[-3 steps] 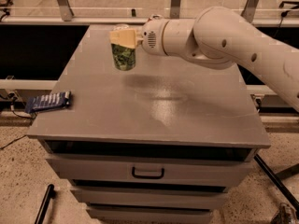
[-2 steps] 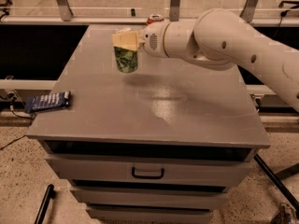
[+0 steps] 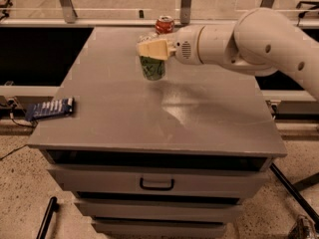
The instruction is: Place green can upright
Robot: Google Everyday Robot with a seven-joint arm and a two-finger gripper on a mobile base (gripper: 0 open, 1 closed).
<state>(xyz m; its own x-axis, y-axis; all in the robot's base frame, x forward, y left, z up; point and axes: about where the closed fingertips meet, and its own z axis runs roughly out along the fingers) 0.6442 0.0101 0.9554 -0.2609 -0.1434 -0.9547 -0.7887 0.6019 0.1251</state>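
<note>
While holding the green can (image 3: 152,68), the gripper (image 3: 149,49) moved right over cabinet (image 3: 199,126).

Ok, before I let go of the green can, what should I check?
1. green can upright: ok.
2. gripper over the middle of the cabinet top, fingers shut on the can's upper part: ok.
3. Can's base resting on the cabinet top: not yet.
4. Apart from the red can at the far edge: ok.
5. Away from the blue packet at the left edge: ok.
</note>
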